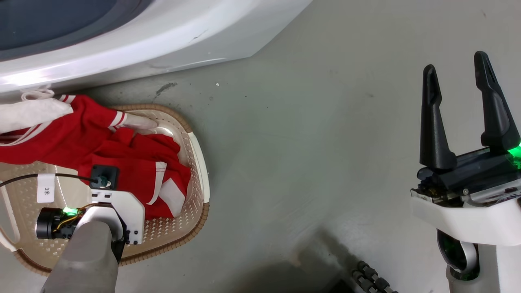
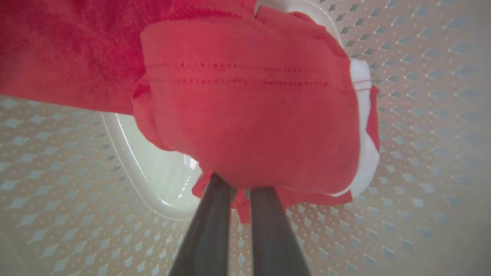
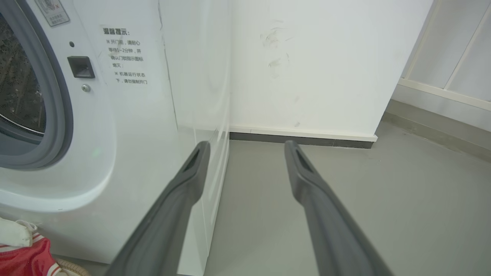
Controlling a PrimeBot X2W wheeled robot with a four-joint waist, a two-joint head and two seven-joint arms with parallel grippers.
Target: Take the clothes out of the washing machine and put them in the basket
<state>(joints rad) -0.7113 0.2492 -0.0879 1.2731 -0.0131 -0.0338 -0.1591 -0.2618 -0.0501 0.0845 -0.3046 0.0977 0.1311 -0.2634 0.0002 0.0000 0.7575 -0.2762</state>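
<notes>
My left gripper (image 2: 241, 188) is pinched narrow on the red clothes (image 1: 134, 162). I think there are two pieces. They lie in one basket (image 1: 202, 167) by one washing machine (image 1: 183, 36). My right gripper (image 1: 456, 69) is wide and holds nothing.

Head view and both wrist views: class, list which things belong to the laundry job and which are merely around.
Belong to the job: clothes, basket, washing machine, left gripper with jaws shut on the clothes.
Merely around: floor, wall, printed notice, right gripper with jaws open, holding nothing.
</notes>
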